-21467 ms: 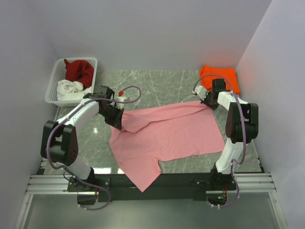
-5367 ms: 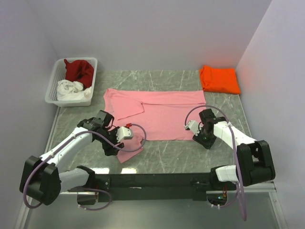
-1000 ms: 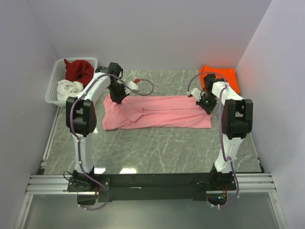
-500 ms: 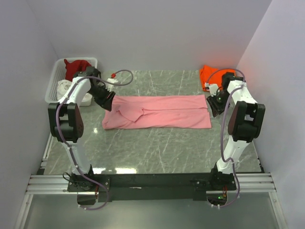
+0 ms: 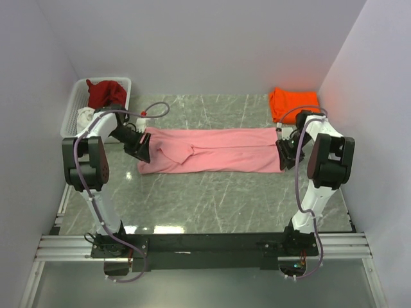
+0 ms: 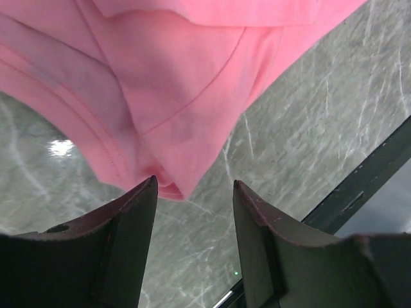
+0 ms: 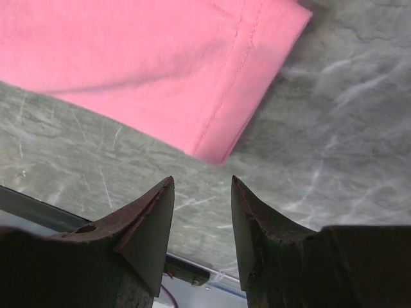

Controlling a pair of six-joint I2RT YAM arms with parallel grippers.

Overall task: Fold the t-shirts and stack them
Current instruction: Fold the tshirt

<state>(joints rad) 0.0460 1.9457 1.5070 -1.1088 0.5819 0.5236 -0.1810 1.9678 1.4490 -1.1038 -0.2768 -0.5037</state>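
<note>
The light pink t-shirt lies folded into a long band across the middle of the table. My left gripper is open and empty at the band's left end; its near-left corner shows just past the fingertips. My right gripper is open and empty at the band's right end, with the near-right corner just beyond the fingertips. The bright orange t-shirt lies folded at the back right. The dark red t-shirt and the white t-shirt sit crumpled in the basket.
A white plastic lattice basket stands at the back left, close behind my left arm. Grey walls close in the table on three sides. A black rail runs along the near edge.
Both grippers have moved nearward along the shirt's ends, the left from the far-left corner and the right from the far-right corner, down to the near corners. The pink shirt stays folded.
</note>
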